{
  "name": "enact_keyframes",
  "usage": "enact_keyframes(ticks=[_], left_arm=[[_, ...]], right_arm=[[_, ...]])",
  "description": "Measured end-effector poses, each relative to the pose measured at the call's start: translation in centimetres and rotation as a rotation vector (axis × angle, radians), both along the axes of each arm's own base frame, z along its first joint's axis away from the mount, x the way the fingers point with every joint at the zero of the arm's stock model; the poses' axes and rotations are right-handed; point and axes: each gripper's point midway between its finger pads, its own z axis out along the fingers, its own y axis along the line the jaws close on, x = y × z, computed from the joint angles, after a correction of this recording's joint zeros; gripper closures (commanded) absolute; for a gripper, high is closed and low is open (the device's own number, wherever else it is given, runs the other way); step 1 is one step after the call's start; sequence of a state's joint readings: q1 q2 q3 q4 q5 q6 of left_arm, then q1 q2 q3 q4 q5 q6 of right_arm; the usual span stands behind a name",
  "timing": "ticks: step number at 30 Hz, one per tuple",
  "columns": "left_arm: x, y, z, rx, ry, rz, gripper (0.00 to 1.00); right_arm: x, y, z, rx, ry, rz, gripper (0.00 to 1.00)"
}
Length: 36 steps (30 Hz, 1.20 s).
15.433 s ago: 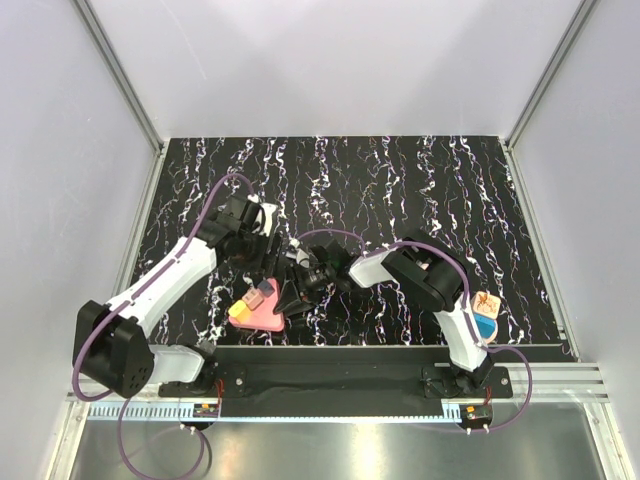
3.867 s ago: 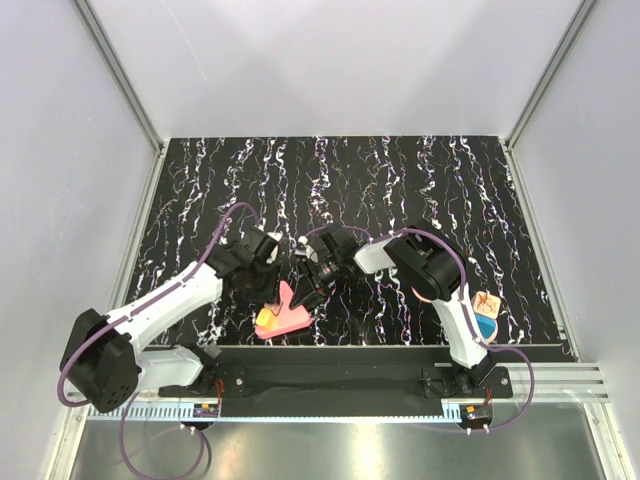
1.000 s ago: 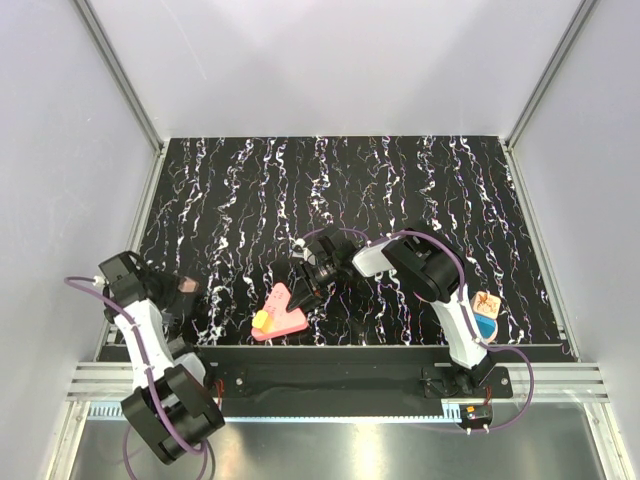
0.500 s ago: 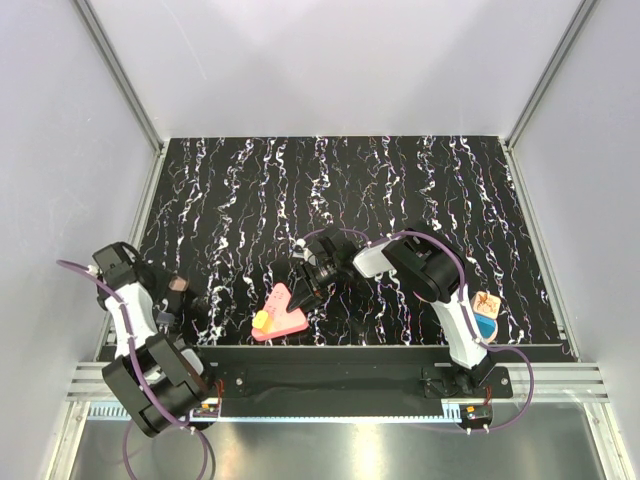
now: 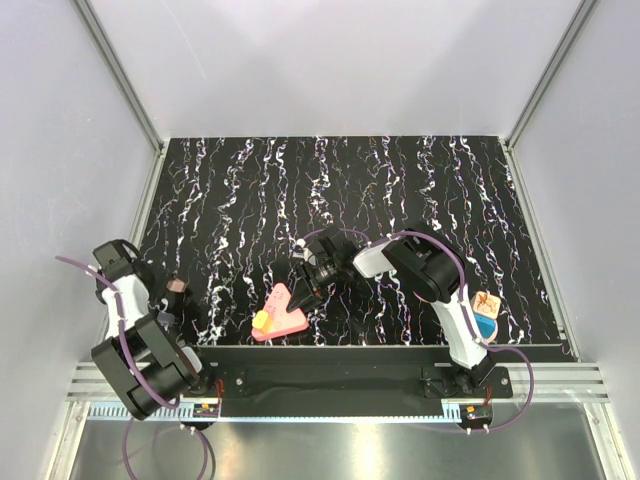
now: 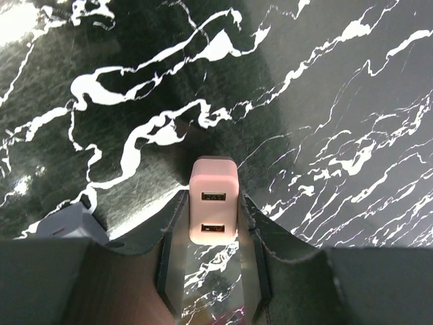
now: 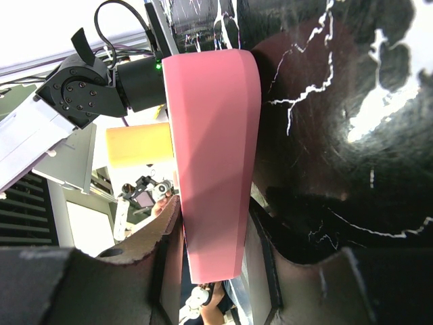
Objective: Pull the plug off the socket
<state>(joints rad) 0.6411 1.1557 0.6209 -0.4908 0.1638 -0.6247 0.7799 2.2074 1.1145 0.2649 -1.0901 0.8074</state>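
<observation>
Plug [image 6: 214, 200] clamped in left hand [image 6: 213, 204], arm [image 5: 127, 304] folded

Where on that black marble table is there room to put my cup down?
The far half of the table is bare, wall to wall. The near strip is crowded: the left tool holding the pink plug at left, the right tool on the pink socket block near centre, a blue-and-orange object at right.

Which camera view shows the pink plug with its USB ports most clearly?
The left wrist view: the plug sits large in the left gripper, both ports visible. The top external view shows only a small pink spot. The right wrist view misses it.
</observation>
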Motion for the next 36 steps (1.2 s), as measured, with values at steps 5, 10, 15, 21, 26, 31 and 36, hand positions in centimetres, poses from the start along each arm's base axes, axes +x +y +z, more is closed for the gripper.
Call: enact_keyframes(ticks=[5, 10, 15, 21, 26, 31, 36], left_arm=[[0.4, 0.4, 0.0, 0.0, 0.004, 0.002, 0.74], [0.7, 0.6, -0.2, -0.004, 0.013, -0.002, 0.39], [0.4, 0.6, -0.4, -0.004, 0.03, 0.004, 0.25], [0.0, 1.7, 1.7, 0.066, 0.035, 0.025, 0.21], [0.6, 2.1, 6.7, 0.189, -0.085, 0.021, 0.2], [1.9, -1.2, 11.1, 0.271, -0.225, -0.112, 0.24], [2.3, -7.5, 11.6, 0.279, -0.251, -0.336, 0.25]], right_arm=[[0.0, 0.0, 0.0, 0.0, 0.0, 0.0, 1.0], [0.1, 0.0, 0.1, 0.001, -0.001, 0.0, 1.0], [0.0, 0.0, 0.0, -0.001, 0.0, 0.0, 1.0], [0.0, 0.0, 0.0, -0.002, 0.001, 0.0, 1.0], [0.0, 0.1, 0.1, -0.001, 0.001, 0.001, 1.0], [0.1, 0.1, 0.1, -0.005, 0.004, 0.002, 1.0], [0.1, 0.2, 0.1, -0.008, 0.006, 0.001, 1.0]])
